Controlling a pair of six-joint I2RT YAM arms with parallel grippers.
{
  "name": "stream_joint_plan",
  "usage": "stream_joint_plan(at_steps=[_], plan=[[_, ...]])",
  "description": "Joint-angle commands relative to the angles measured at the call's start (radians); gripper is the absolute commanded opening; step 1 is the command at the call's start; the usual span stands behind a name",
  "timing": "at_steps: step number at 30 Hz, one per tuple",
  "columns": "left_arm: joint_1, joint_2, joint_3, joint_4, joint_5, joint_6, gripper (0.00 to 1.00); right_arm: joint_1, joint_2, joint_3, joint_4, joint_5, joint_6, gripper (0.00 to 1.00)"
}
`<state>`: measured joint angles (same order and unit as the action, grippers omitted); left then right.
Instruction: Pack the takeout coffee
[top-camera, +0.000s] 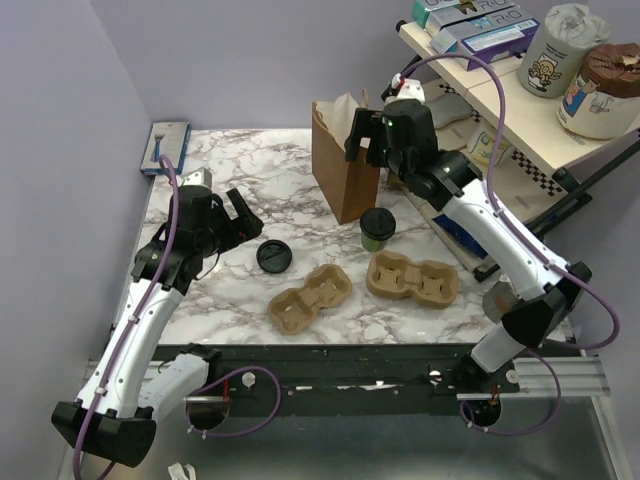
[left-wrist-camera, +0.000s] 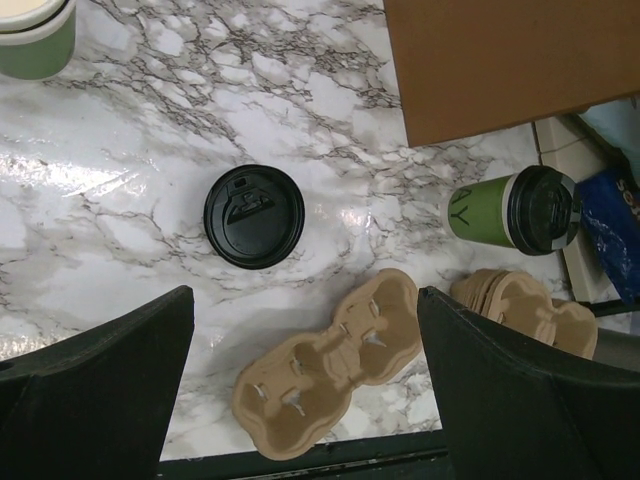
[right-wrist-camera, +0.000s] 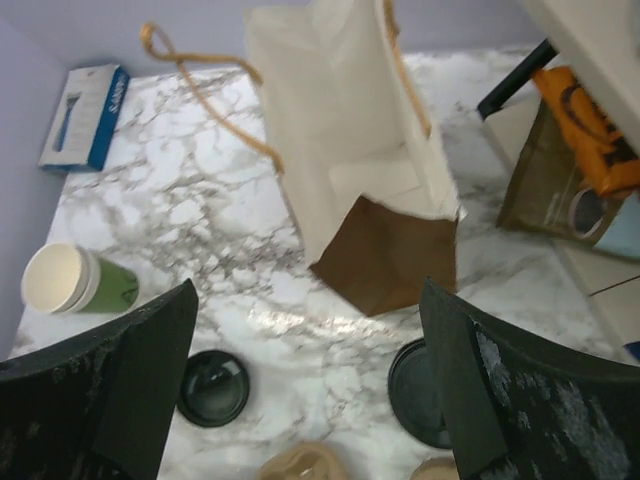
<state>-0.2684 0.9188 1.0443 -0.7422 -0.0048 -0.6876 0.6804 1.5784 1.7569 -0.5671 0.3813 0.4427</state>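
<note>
The takeout coffee (top-camera: 377, 228), a small dark-green cup with a black lid, stands on the marble table just in front of the brown paper bag (top-camera: 343, 165). It also shows in the left wrist view (left-wrist-camera: 510, 210), and its lid shows in the right wrist view (right-wrist-camera: 418, 392). The bag (right-wrist-camera: 360, 170) stands upright and open. My right gripper (top-camera: 362, 140) is open and empty, high over the bag's mouth. My left gripper (top-camera: 238, 222) is open and empty above the table's left side, near a loose black lid (top-camera: 273, 256).
Two brown pulp cup trays (top-camera: 310, 298) (top-camera: 412, 278) lie at the front. A lidless green cup (left-wrist-camera: 35, 35) (right-wrist-camera: 80, 282) stands at the left, hidden by my left arm in the top view. A blue box (top-camera: 165, 145) lies back left. A stocked shelf (top-camera: 520, 90) stands right.
</note>
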Motion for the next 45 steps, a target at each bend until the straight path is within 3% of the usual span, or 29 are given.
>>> stream_joint_plan(at_steps=[1,7,12,17,24,27,30,33,36,40,45], plan=[[0.006,0.017,0.039,-0.017,0.066,0.053,0.99,-0.076,0.103,0.116,-0.048,0.021,-0.174,1.0],[0.006,0.018,0.048,-0.026,0.08,0.069,0.99,-0.151,0.262,0.272,-0.043,-0.128,-0.289,0.95],[0.006,0.023,0.066,-0.036,0.068,0.074,0.99,-0.163,0.362,0.38,-0.053,-0.09,-0.344,0.91],[0.006,0.04,0.08,-0.048,0.046,0.069,0.99,-0.188,0.405,0.381,-0.05,-0.097,-0.363,0.87],[0.008,0.066,0.112,-0.017,0.077,0.05,0.99,-0.2,0.428,0.357,-0.083,-0.173,-0.36,0.67],[0.008,0.104,0.161,0.012,0.095,0.033,0.99,-0.2,0.428,0.343,-0.114,-0.185,-0.363,0.65],[0.008,0.173,0.233,0.038,0.143,0.025,0.99,-0.2,0.431,0.34,-0.117,-0.185,-0.393,0.49],[0.008,0.236,0.304,0.037,0.192,0.022,0.99,-0.199,0.436,0.354,-0.132,-0.281,-0.467,0.32],[0.009,0.258,0.348,0.04,0.204,0.028,0.99,-0.199,0.405,0.334,-0.11,-0.439,-0.545,0.2],[0.012,0.246,0.381,0.012,0.154,0.063,0.99,-0.199,0.332,0.248,-0.036,-0.663,-0.628,0.14],[0.028,0.21,0.393,-0.037,0.088,0.089,0.99,-0.193,0.292,0.225,-0.05,-0.807,-0.662,0.08]])
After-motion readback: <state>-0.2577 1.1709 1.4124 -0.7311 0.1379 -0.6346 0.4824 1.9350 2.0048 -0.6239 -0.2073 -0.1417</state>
